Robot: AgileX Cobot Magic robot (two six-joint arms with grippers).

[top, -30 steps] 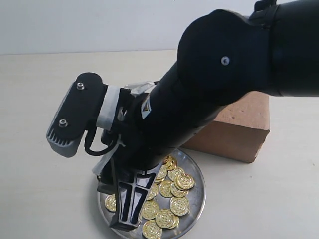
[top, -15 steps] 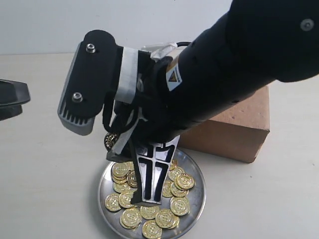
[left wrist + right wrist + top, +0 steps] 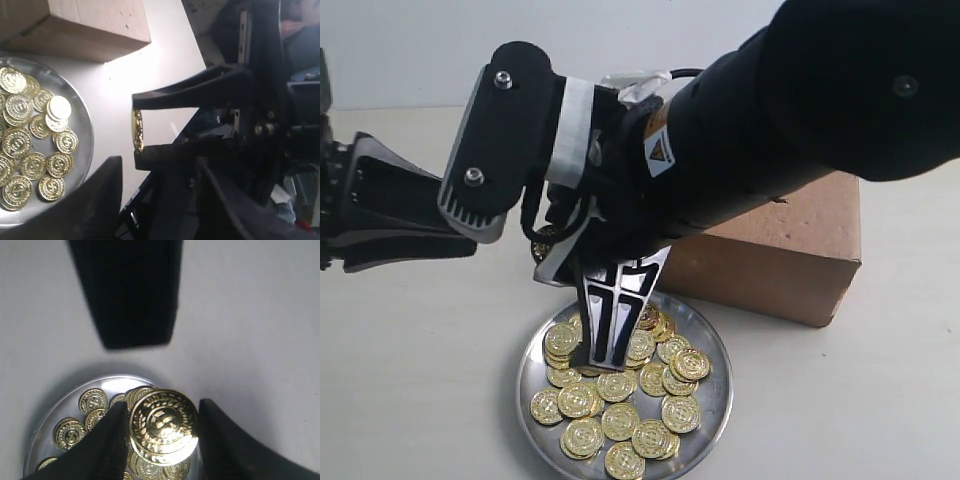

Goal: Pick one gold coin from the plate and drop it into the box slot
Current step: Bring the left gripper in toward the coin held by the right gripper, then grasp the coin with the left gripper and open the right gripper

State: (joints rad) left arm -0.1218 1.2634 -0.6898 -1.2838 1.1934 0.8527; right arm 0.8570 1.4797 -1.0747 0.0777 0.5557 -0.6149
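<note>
My right gripper [image 3: 162, 409] is shut on a gold coin [image 3: 162, 425], gripped across its width and held above the plate [image 3: 712, 398]. In the left wrist view that coin [image 3: 137, 131] shows edge-on between the right gripper's fingertips. The round silver plate holds several gold coins [image 3: 620, 420]. The brown cardboard box [image 3: 800, 260] stands behind the plate, half covered by my right arm [image 3: 770, 150]. Its slot does not show. My left gripper [image 3: 425, 215] is open and empty at the left, level with the held coin and facing it.
The right wrist camera housing [image 3: 490, 150] hangs between the two grippers. A black part of the left arm [image 3: 130, 290] shows beyond the plate [image 3: 50, 415]. Pale table [image 3: 840, 400] surrounds the plate and box.
The right gripper has lifted out of the coin pile with a coin and risen above the plate. The left gripper has come in from the left edge toward it.
</note>
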